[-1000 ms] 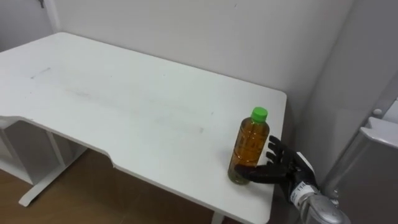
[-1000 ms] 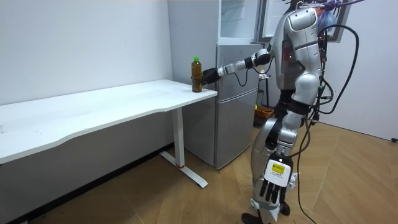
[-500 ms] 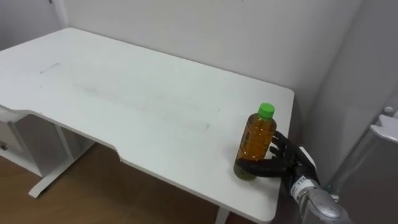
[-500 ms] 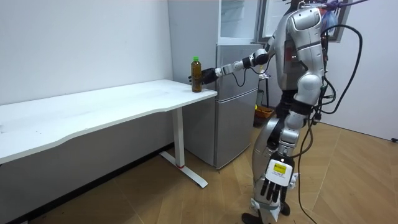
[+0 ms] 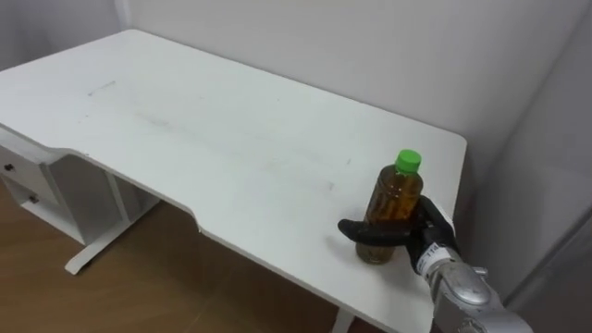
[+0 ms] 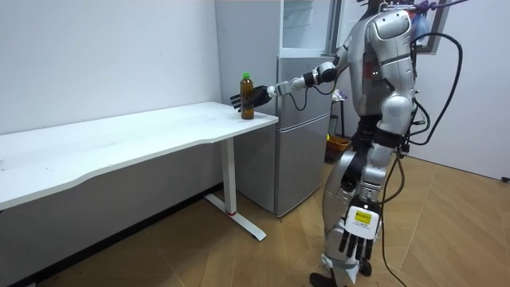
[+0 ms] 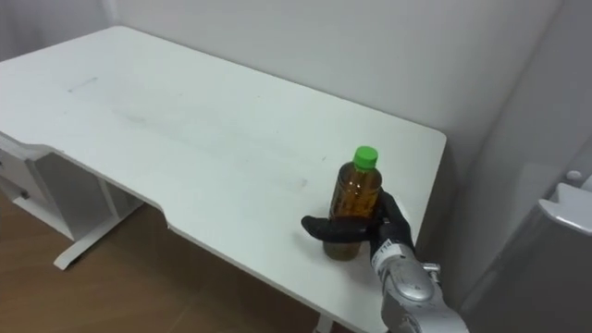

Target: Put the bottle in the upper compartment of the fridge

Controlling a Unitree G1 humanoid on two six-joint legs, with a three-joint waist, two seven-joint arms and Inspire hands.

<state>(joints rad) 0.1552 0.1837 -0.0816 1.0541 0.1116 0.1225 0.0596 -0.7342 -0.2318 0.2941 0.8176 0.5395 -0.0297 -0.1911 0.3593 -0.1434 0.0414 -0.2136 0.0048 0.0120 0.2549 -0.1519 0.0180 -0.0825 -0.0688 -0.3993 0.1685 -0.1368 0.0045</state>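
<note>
A bottle (image 5: 395,199) of amber drink with a green cap stands upright near the right end of the white table (image 5: 185,120). My right hand (image 5: 431,242) reaches in from the lower right and brackets its lower half. The thumb (image 5: 365,231) lies across the front, and the fingers (image 6: 236,100) stretch out straight behind the bottle (image 6: 247,96), past its far side. My left hand (image 6: 355,243) hangs low at my side with straight fingers, holding nothing. I stand beside the grey fridge (image 6: 303,119), arm stretched over the table's end.
The fridge's upper compartment (image 6: 307,24) stands open above its grey lower door, just behind the table's end. A wall runs along the table's far edge. A white drawer unit (image 5: 32,180) sits under the table at the left.
My right hand has pushed further forward, so the thumb and fingers now reach past the bottle on both sides. The bottle has slid slightly along the table. The head camera has shifted.
</note>
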